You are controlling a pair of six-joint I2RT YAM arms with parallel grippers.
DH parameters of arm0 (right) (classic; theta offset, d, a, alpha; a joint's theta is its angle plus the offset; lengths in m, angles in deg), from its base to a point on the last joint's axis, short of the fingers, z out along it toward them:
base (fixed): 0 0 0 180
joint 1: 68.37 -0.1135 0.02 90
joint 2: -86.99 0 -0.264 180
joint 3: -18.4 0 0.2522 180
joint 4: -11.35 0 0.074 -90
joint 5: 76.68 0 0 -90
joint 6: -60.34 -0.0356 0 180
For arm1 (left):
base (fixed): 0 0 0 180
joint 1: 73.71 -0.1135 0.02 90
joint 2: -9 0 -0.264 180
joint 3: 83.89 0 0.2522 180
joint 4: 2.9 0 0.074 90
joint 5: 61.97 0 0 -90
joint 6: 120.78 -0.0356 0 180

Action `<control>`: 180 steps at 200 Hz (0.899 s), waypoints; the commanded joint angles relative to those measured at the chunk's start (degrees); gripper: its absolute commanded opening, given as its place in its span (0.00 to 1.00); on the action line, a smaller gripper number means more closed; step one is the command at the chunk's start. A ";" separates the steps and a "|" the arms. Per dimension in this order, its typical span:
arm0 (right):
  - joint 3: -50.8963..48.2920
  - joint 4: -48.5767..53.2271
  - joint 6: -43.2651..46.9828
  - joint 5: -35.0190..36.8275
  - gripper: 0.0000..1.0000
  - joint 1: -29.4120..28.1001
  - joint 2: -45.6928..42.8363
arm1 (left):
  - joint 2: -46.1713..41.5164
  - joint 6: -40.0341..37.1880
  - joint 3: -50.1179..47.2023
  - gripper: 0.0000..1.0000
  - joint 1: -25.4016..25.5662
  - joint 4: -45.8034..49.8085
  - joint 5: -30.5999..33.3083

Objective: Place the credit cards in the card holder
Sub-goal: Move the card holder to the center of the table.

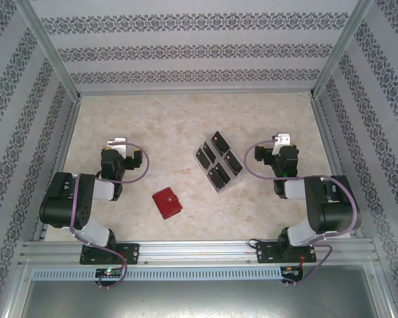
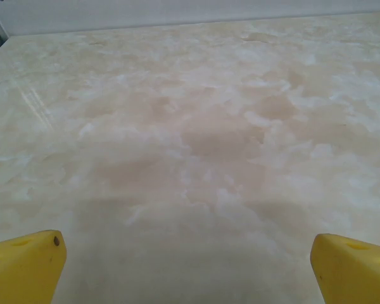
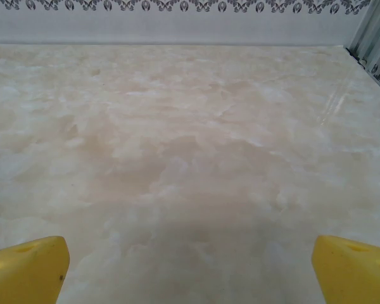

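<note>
Six small flat black rectangular credit cards (image 1: 233, 161) sit in a tight two-by-three cluster right of centre on the beige marble-patterned tabletop (image 1: 172, 119). They appear to rest in a pale transparent plastic tray (image 1: 219, 189), though its outline is hard to make out. The small square red leather-like card holder (image 1: 166, 203) lies well apart from them, nearer the arm bases and left of centre. It looks folded shut, with a small tab on one edge.

The left gripper (image 1: 117, 143) hangs over bare table on the left, holding nothing. In the left wrist view its yellow fingertips (image 2: 22, 266) stand at the far corners of the frame, spread wide. The right gripper (image 1: 282, 140), just right of the cards, is likewise empty and spread wide (image 3: 190, 272).

The cards are probably light, stiff and slick, so a pinch across the thin faces or along a raised edge should hold better than scraping one off a flat surface. The card holder is likely soft and light. It may slide when pushed, so one gripper would need to pin it or hold it open.
</note>
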 commanded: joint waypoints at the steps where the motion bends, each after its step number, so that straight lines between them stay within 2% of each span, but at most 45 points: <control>1: 0.54 -0.96 -0.14 -1.05 0.98 0.43 -0.88 | 0.08 1.40 0.74 1.00 -0.81 -1.36 -0.39; 180: 0.46 -1.13 -1.56 -4.37 0.98 2.21 -0.77 | 0.08 1.39 0.70 1.00 -0.88 -1.47 -0.40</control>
